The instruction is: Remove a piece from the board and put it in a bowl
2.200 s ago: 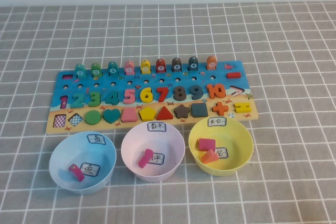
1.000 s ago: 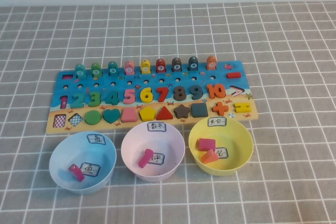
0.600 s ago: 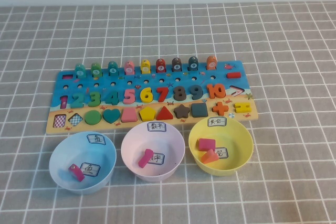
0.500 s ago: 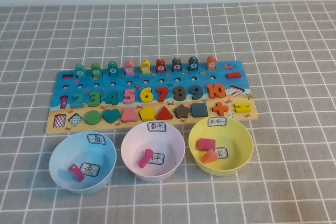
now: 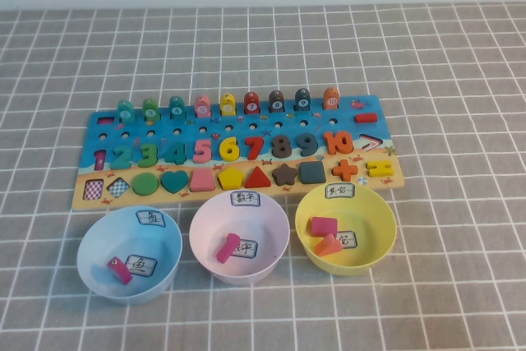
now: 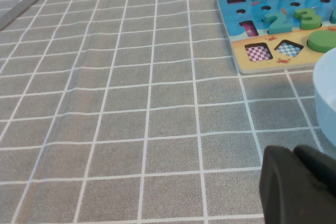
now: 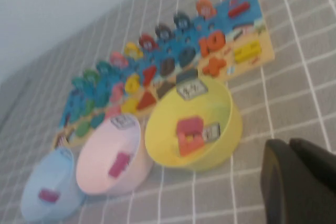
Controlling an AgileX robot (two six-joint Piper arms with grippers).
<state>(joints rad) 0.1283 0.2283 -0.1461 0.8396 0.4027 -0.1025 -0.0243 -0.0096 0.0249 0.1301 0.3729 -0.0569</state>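
Wrist views are showing us only a dark corner of each end effector: the left end effector (image 6: 299, 184) is hovering over the gray checked surface (image 6: 131, 103) beside the board (image 6: 278, 24), the right end effector (image 7: 299, 182) near the yellow bowl (image 7: 226, 129). Both are closed. From above, we are seeing the pieces sitting on the board (image 5: 374, 185), behind the blue bowl (image 5: 90, 265), pink bowl (image 5: 271, 252) and yellow bowl (image 5: 374, 248).

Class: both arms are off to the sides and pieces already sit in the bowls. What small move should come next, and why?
Probably bring the right tool in over the board toward the green circle. The right tool sits beside the yellow bowl, the left tool beside the blue bowl; neither holds anything.
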